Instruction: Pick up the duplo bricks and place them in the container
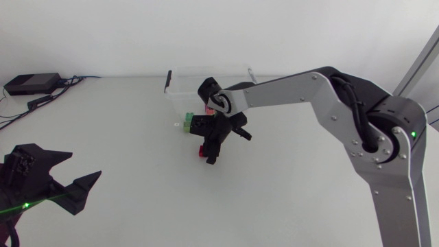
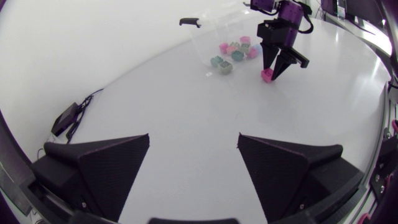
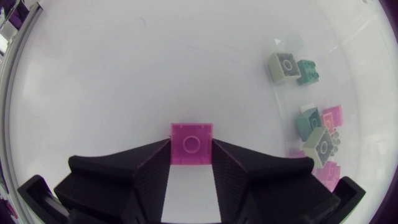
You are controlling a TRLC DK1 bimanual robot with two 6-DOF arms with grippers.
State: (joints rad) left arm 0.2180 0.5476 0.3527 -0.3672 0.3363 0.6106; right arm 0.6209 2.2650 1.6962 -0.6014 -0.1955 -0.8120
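Brick (image 3: 191, 144) clamped by right gripper (image 3: 191, 153), contact hidden overhead

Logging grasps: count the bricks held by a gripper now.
1. A pink brick sits between the fingers of the right gripper, in front of the container. The left gripper is open and empty. None hidden.

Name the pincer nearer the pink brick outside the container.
Right. Right pincer straddles the pink brick, fingers against both sides; left pincer rests open, far across the table.

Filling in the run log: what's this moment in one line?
right jaws: shut on pink brick | brick: near clear container | left jaws: open, empty
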